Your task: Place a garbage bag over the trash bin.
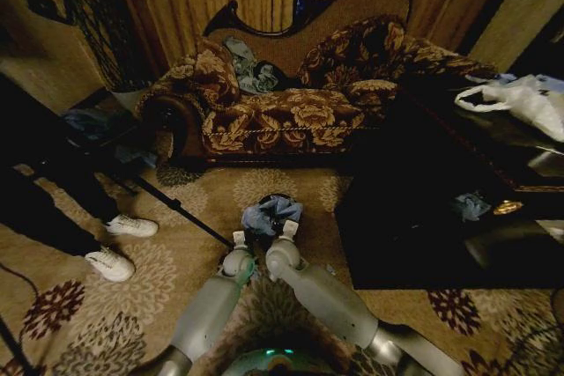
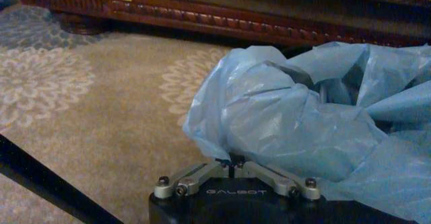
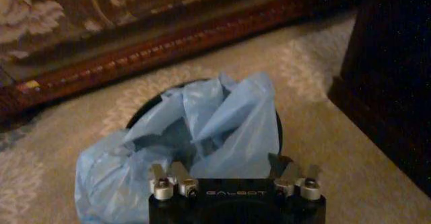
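Here, low in the centre of the head view, my two arms reach forward side by side over the patterned carpet (image 1: 291, 187) toward the trash bin (image 1: 284, 199), which stands just in front of the floral sofa (image 1: 291, 116) and left of a dark table (image 1: 432, 217). The garbage bag (image 1: 271, 215) sits crumpled on top of the bin, bunched into the opening and hanging over the near rim, not spread around it. My left gripper (image 2: 231, 161) has its fingers pressed together on a fold at the bag's lower edge, the film billowing up and to the right in the left wrist view. My right gripper (image 3: 230, 169) is spread, its fingers standing apart at the near edge of the bag, with the bin's black rim (image 3: 151, 103) curving behind the plastic in the middle of that frame. A white plastic bag (image 1: 520, 99) lies on the table at the head view's right edge.
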You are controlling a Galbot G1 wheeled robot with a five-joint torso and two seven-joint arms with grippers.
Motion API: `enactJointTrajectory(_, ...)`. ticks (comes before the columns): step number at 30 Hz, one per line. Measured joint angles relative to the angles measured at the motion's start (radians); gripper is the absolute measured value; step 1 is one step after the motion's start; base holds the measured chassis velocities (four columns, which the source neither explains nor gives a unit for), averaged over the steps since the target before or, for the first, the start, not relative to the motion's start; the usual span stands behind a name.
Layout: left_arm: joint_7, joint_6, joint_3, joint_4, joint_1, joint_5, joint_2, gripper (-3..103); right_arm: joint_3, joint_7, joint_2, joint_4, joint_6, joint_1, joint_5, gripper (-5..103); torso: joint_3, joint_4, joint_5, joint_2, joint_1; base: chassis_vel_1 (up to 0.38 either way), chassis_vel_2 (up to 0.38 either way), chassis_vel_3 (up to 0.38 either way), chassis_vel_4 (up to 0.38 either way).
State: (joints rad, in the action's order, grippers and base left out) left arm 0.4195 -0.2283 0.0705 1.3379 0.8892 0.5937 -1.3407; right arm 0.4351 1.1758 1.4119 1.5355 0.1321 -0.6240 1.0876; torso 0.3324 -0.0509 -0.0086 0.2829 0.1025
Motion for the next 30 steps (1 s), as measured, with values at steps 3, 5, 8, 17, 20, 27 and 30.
enactJointTrajectory(3, 0.000, 0.003, 0.001, -0.005, -0.001, -0.003, -0.003, 0, 0.007, 0.025, 0.015, -0.015, -0.004, 0.011, 0.019, 87, 0.000, 0.0002, -0.0001, 0.000, 0.000, 0.000, 0.000, 0.000, 0.000)
enactJointTrajectory(5, -0.001, 0.006, 0.001, -0.010, -0.002, -0.005, -0.005, 0, 0.012, 0.039, 0.030, -0.028, -0.010, 0.021, 0.028, 92, 0.000, 0.0001, 0.0000, 0.000, 0.000, 0.000, 0.000, 0.000, 0.000)
enactJointTrajectory(8, -0.002, 0.008, 0.002, -0.017, -0.004, -0.007, -0.006, 0, 0.021, 0.047, 0.040, -0.036, -0.017, 0.033, 0.027, 99, 0.000, 0.0001, 0.0000, 0.000, 0.000, 0.000, 0.000, 0.000, 0.000)
enactJointTrajectory(17, -0.004, 0.012, 0.003, -0.028, -0.011, -0.009, -0.011, 0, 0.033, 0.055, 0.069, -0.083, -0.021, 0.080, 0.031, 100, 0.000, 0.0001, 0.0000, 0.000, 0.000, 0.000, 0.000, 0.000, 0.000)
enactJointTrajectory(20, -0.004, 0.012, 0.005, -0.028, -0.014, -0.009, -0.013, 0, 0.034, 0.055, 0.079, -0.115, -0.021, 0.092, 0.025, 100, 0.000, 0.0001, 0.0000, 0.000, 0.000, 0.000, 0.000, 0.000, 0.000)
enactJointTrajectory(27, -0.007, 0.012, 0.009, -0.025, -0.015, -0.009, -0.010, 0, 0.067, 0.113, 0.089, -0.166, -0.022, 0.126, 0.020, 100, 0.000, 0.0001, 0.0000, 0.000, 0.000, 0.000, 0.000, 0.000, 0.000)
enactJointTrajectory(30, -0.008, 0.014, 0.011, -0.024, -0.013, -0.008, -0.008, 0, 0.081, 0.140, 0.099, -0.194, -0.023, 0.145, 0.019, 100, 0.000, 0.0001, 0.0000, 0.000, 0.000, 0.000, 0.000, 0.000, 0.000)
